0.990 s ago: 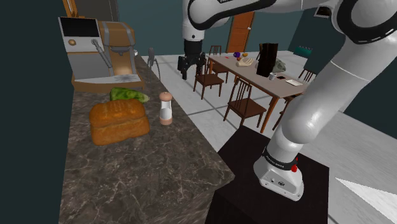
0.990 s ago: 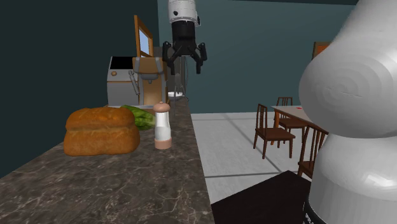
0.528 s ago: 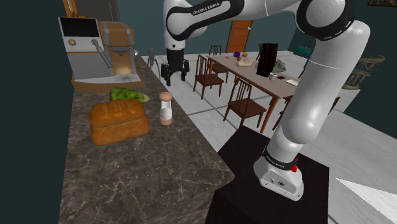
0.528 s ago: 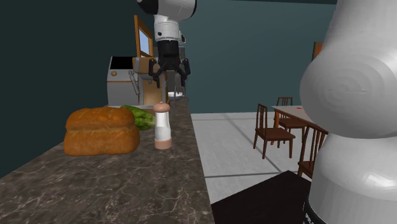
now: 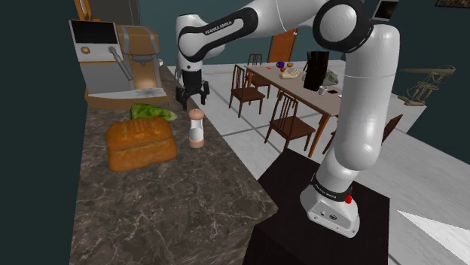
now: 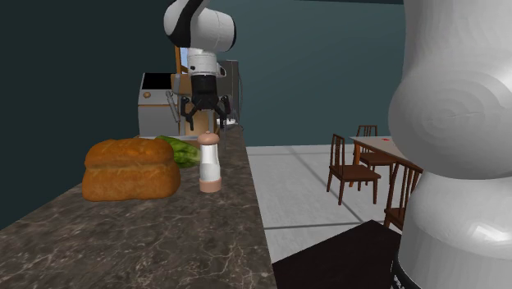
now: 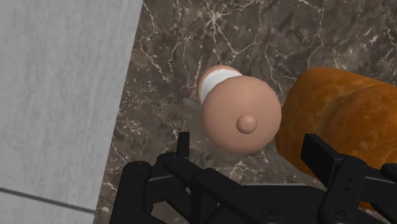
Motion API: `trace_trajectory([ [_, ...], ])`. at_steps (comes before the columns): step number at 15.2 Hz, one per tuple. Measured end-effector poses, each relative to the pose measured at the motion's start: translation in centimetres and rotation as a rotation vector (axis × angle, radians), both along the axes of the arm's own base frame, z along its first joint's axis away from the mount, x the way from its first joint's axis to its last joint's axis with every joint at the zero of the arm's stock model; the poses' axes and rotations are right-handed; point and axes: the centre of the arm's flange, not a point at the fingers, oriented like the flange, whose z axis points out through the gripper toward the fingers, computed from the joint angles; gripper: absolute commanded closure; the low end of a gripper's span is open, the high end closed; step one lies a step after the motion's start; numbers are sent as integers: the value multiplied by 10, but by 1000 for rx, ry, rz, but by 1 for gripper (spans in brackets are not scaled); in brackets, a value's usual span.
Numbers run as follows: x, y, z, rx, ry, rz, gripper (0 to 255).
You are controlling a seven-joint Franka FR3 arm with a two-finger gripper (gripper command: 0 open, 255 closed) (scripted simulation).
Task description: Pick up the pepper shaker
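Observation:
The pepper shaker (image 5: 196,128) stands upright on the dark marble counter (image 5: 158,203), close to its edge; it has a pale tan cap and base and a white middle. In the second exterior view the shaker (image 6: 210,162) stands to the right of the bread. My black gripper (image 5: 192,96) hangs open a short way above it and slightly behind, touching nothing. The gripper (image 6: 201,117) points straight down. In the wrist view the shaker's round cap (image 7: 240,114) lies just ahead of the gap between the spread fingers (image 7: 324,153) of the gripper (image 7: 253,149).
A brown bread loaf (image 5: 140,143) lies close beside the shaker, with a green vegetable (image 5: 153,112) behind it. A coffee machine (image 5: 117,64) stands at the counter's far end. Grey floor (image 7: 57,95) drops off past the counter edge. A dining table with chairs (image 5: 301,98) stands beyond.
The arm has swung toward the shoulder view's left and lowered, bringing the gripper from beyond the counter's edge to just over the shaker. The fingers stayed apart.

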Motion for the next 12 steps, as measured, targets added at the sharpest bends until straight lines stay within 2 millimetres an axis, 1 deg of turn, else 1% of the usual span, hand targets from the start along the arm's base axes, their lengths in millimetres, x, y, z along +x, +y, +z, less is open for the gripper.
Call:
trace_trajectory([
  [4, 0, 1, -23, 0, 0, -1, 0],
  [6, 1, 1, -30, 0, 0, -1, 0],
  [7, 1, 1, -31, 0, 0, 0, 255],
  [12, 1, 1, -31, 0, -2, -1, 255],
])
